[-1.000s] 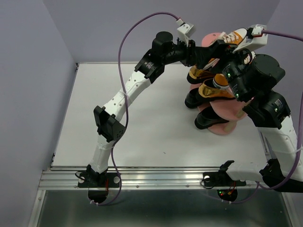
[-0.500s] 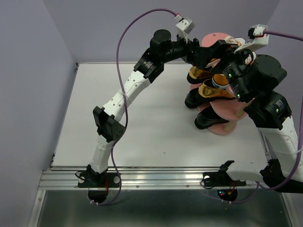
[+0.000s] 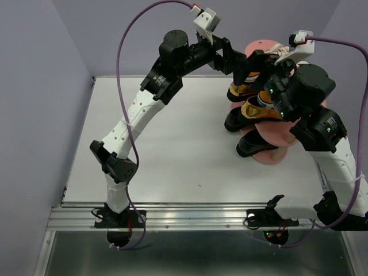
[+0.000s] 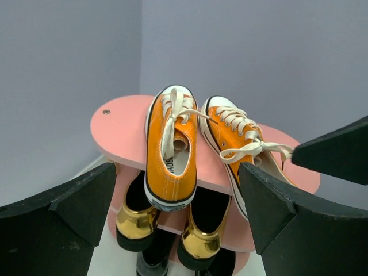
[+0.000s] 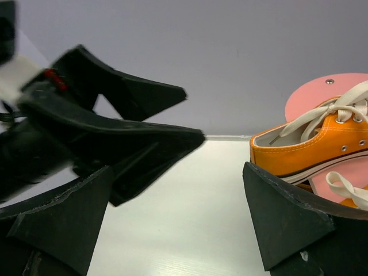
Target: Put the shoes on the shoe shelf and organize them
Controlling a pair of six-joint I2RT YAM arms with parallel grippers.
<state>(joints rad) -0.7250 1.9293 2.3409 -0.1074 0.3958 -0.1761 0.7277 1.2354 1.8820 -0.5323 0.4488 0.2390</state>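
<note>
Right, your left arm (image 3: 138,112) rises from its base at the near-left edge, folds at the elbow and stretches up and across to the right. Its wrist ends beside the upper end of the shoe shelf (image 3: 270,156), which stands at the far right of the table (image 3: 172,149). Your right arm (image 3: 330,144) climbs from the near-right corner and bends back over the shelf, its bulky wrist hanging above the middle boards.

Your left gripper (image 4: 175,172) is spread wide with nothing between its fingers, facing the top board (image 4: 115,123) without touching it. Your right gripper (image 5: 177,172) is likewise wide apart and holds nothing.

From overhead you barely see the orange sneakers (image 4: 169,146), as the right wrist covers them. The left wrist camera shows both, side by side on the top board, heels toward the lens. It also shows the gold loafers (image 4: 135,221) on the board beneath. The black dress shoes (image 3: 253,146) read best from overhead, on the lowest levels.

The right wrist camera gives you only one sneaker's side and laces at its right edge, plus the left gripper as a blurred dark shape over the table. In the left wrist view a dark wedge sits at the right edge, by a lace end. You cannot tell whether they touch.
</note>
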